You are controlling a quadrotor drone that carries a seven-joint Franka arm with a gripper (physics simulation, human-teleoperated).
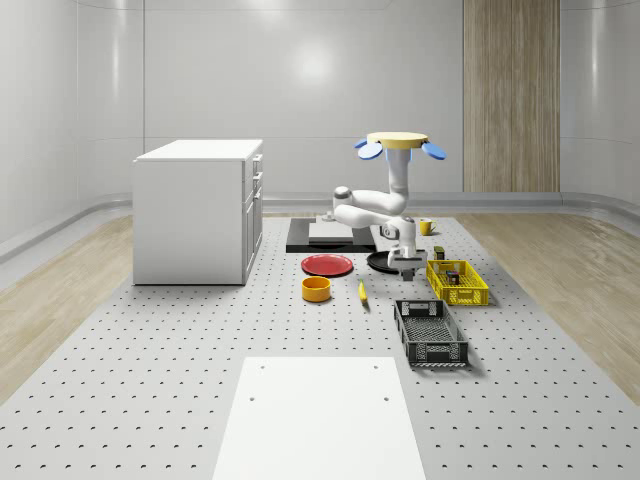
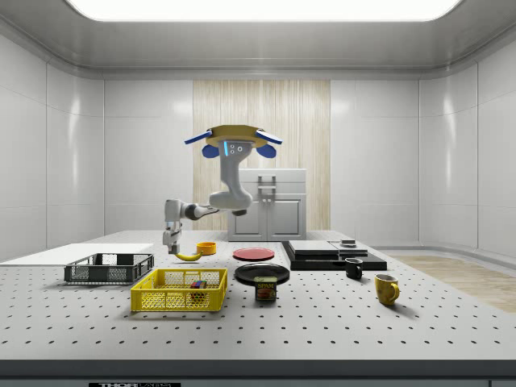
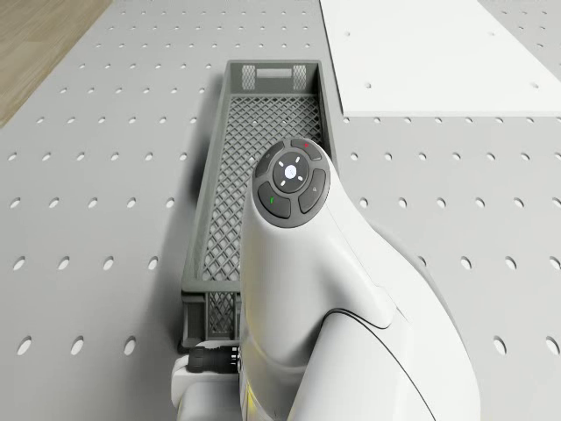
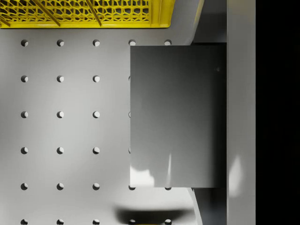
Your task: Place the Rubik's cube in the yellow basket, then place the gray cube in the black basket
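Observation:
The drone (image 1: 397,145) hovers above the perforated table, its white arm bent down toward the baskets. The gripper (image 1: 407,270) hangs low beside the yellow basket (image 1: 457,283), short of the black basket (image 1: 430,334). It is shut on the gray cube (image 4: 178,117), with one finger (image 4: 241,117) pressed against the cube's side. The Rubik's cube (image 2: 197,284) lies inside the yellow basket (image 2: 179,290). In the side view the gripper (image 2: 170,244) is behind the yellow basket, to the right of the black one. The black basket (image 3: 263,175) lies under the arm in the drone view.
A red plate (image 1: 327,264), an orange bowl (image 1: 316,289), a banana (image 1: 362,292) and a black pan (image 1: 385,262) lie left of the baskets. A white cabinet (image 1: 200,210) stands at the back left. A can (image 2: 265,289) and two mugs (image 2: 386,288) sit near the yellow basket.

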